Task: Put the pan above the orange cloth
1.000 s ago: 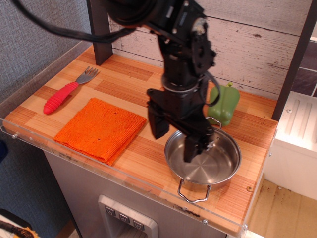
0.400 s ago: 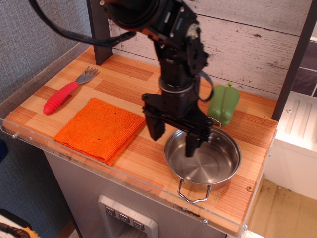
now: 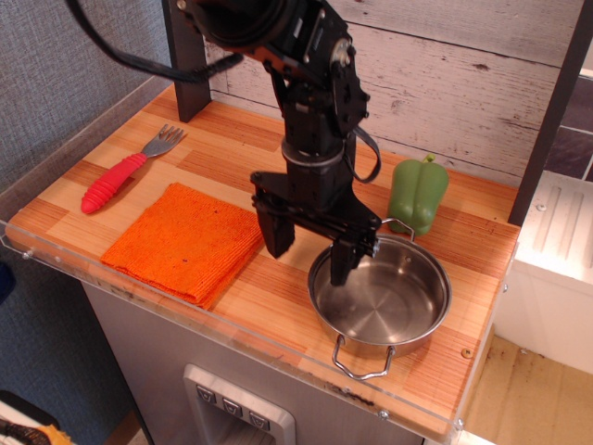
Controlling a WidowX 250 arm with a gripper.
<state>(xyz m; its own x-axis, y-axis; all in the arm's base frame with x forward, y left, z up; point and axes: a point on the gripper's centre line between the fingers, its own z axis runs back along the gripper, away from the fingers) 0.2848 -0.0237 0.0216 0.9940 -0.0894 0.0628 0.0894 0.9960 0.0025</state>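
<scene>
Far left, near the back edge of the tabletop (image 3: 236, 153): a red-handled fork (image 3: 120, 173), lying flat, tines pointing away. Not part of the job.

Next along: the orange cloth (image 3: 188, 240), flat and square, set a little askew, nothing on it. Its right corner sits near the left finger of the hand.

Centre: the hand (image 3: 309, 250) hangs from the dark arm, fingers spread apart and holding nothing. The left finger is over bare wood between cloth and pan; the right finger reaches down at the pan's left rim. Whether it touches the metal cannot be told from this view.

Right of centre: the pan (image 3: 384, 298), shiny steel, empty, flat on the wood near the front edge. One wire handle points toward the front edge, the other toward the back. It sits just beside the cloth, not on it.

Behind the pan: a green pepper (image 3: 418, 192), upright, near the rear handle.

Judgement: the step in hand looks like taking hold of the left rim. To do it well, straddle the wall with one finger inside and one outside, go low enough for a firm bite, then close. The steel is slick and the grip off-centre, so expect the pan to tilt; lift only a little and carry it left slowly, clear of the cloth's raised edge, before setting it down centred.
</scene>
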